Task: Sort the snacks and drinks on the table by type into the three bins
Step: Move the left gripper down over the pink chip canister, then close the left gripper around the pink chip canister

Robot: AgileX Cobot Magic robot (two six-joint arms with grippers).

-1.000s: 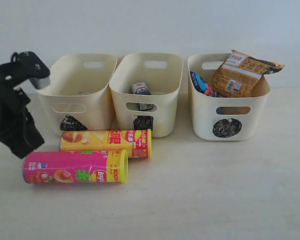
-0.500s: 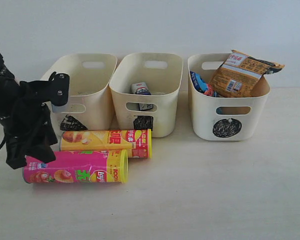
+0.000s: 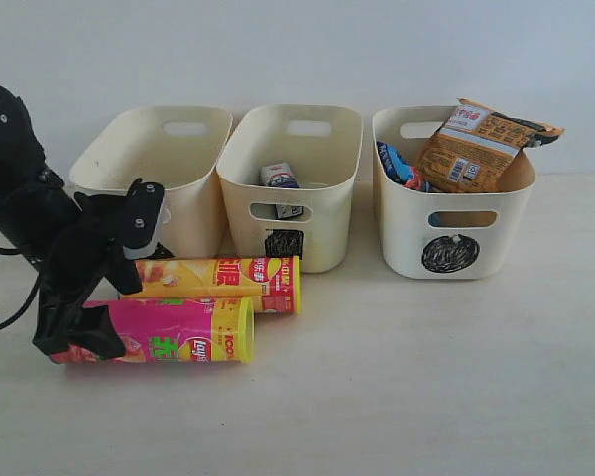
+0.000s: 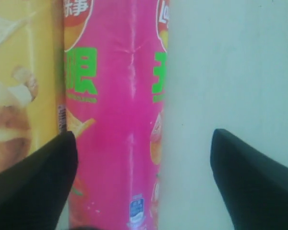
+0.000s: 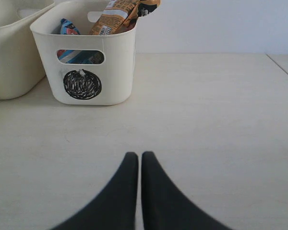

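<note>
Your left hand (image 4: 141, 143) is spread wide over the pink chip tube (image 3: 169, 332), one finger on each side. One sits at the seam with the yellow chip tube (image 3: 218, 278) just beside it, the other over bare counter (image 3: 426, 377). That straddle suits a crosswise pinch on a tube lying on its side, and nothing is gripped yet.

Both tubes lie in front of the triangle bin (image 3: 183, 134), probably their home. Your right hand (image 5: 140, 160) is pressed together, well above the counter, facing the circle bin (image 3: 407, 223), which holds the orange-brown packet (image 3: 481, 144) and the blue packet (image 3: 397, 164).

The arm covers most of the triangle mark and the pink tube's left end. The square bin (image 3: 322, 169) shows a white and blue carton (image 3: 279, 177) — anything else there is only a dim shape through the slot.
</note>
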